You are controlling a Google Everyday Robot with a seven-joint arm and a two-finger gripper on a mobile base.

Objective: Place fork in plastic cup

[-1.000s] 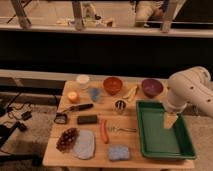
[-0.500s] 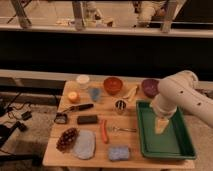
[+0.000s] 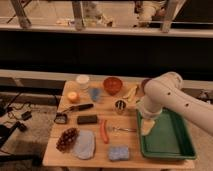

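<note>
The fork (image 3: pixel 121 129) is slim and silver and lies flat on the wooden table, just right of the orange carrot (image 3: pixel 104 131). The pale blue plastic cup (image 3: pixel 95 93) stands upright near the back of the table, between the white round container (image 3: pixel 83 81) and the orange bowl (image 3: pixel 112 85). My gripper (image 3: pixel 146 126) hangs from the white arm over the left edge of the green tray (image 3: pixel 167 142). It is just right of the fork's end and does not hold it.
A shiny metal cup (image 3: pixel 120 106) stands behind the fork. A banana (image 3: pixel 131 92) and a purple bowl (image 3: pixel 144 83), partly behind the arm, are at the back. A black-handled knife (image 3: pixel 77 107), an orange (image 3: pixel 73 96), grapes (image 3: pixel 67 139), a grey cloth (image 3: pixel 84 145) and a blue sponge (image 3: pixel 119 153) lie left and front.
My arm has swung left, bringing the gripper from over the tray's back right to the tray's left edge near the fork. The objects have not moved.
</note>
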